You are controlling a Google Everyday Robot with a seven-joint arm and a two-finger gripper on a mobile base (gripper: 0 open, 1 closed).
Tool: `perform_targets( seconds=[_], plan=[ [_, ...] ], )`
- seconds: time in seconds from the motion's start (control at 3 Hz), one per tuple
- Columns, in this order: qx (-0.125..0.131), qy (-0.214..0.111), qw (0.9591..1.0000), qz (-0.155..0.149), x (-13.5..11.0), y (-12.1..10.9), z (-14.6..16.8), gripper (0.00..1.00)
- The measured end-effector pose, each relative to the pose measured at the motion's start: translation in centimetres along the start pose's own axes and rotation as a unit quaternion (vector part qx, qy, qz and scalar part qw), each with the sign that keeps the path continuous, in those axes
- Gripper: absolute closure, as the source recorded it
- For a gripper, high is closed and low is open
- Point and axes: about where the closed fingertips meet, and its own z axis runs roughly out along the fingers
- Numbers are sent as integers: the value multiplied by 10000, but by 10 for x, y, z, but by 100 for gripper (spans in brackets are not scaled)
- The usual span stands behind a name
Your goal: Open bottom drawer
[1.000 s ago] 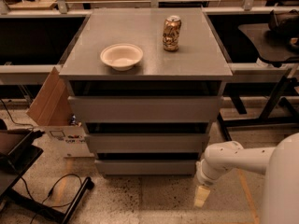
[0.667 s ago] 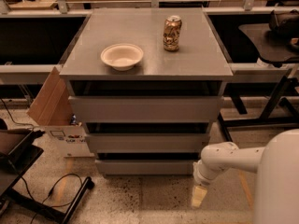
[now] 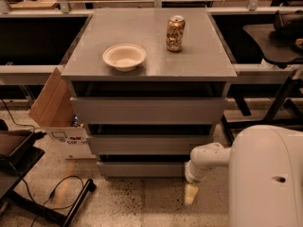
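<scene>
Three grey fronts (image 3: 147,110) stacked; bottom drawer (image 3: 142,168) lower centre, looks closed. Claw (image 3: 191,194) hangs just right of its right end, near floor (image 3: 142,205); grip state I cannot tell. Approach step, I judge. Next: catch the front's edge, pull outward.

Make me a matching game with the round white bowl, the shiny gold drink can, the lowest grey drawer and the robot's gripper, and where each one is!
Things
1. round white bowl
2. shiny gold drink can
3. flat grey bottom drawer
4. pale gripper

Places
A. toward the back right of the grey cabinet top
B. low over the speckled floor, by the cabinet's right front corner
C. on the left half of the cabinet top
D. beneath two other grey drawers

Pairs: 1-C, 2-A, 3-D, 4-B
</scene>
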Motion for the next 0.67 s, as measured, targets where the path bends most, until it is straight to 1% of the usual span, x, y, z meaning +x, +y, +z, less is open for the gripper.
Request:
perform_targets(
  seconds=[0.33, 0.67],
  plan=[
    [35, -29, 9999, -105, -5, -15, 25, 0],
    [130, -152, 9997, -125, -6, -33, 56, 0]
  ],
)
